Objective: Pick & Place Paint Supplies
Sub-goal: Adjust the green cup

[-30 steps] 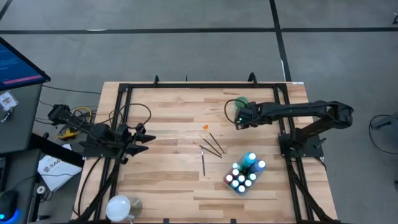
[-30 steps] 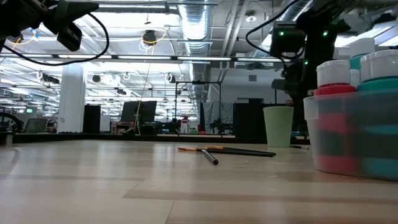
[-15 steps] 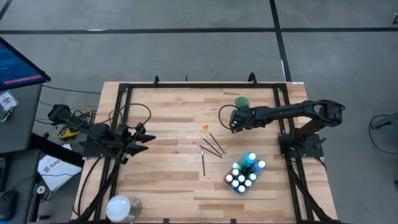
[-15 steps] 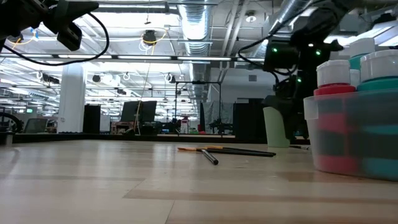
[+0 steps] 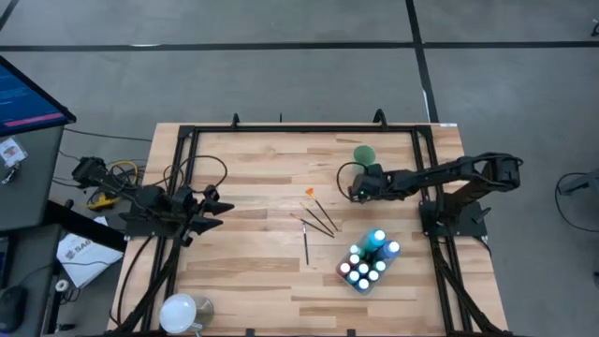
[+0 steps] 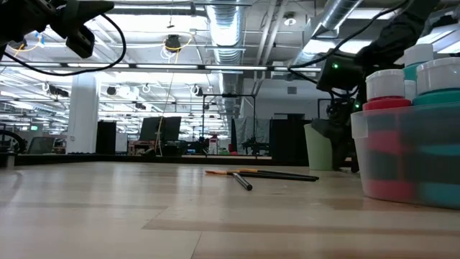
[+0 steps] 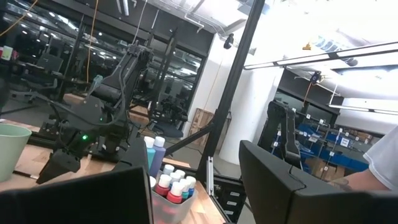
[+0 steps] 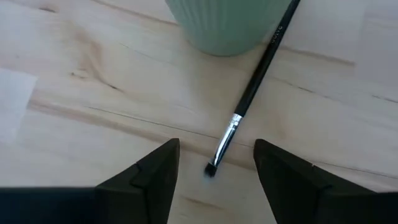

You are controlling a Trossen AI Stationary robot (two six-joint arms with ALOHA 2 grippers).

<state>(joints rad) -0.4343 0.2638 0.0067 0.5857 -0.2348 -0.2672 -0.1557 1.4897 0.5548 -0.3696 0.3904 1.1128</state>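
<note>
Right tool (image 8: 214,180) hangs open and empty over paintbrush (image 8: 249,106) beside cup (image 8: 221,25).

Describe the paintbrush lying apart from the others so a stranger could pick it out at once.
Start at the pale green cup near the table's far edge. A thin black-handled paintbrush with a silver ferrule lies on the wood beside its base, bristles just ahead of the right tool. Unlike the brushes grouped mid-table, it lies alone by the cup.

Table (image 5: 253,159): pale planked wood, smooth matt. Cup (image 8: 221,25): ribbed matt plastic. Brush (image 8: 252,87): glossy black handle, shiny metal ferrule. Tub (image 6: 413,155): clear plastic.
</note>
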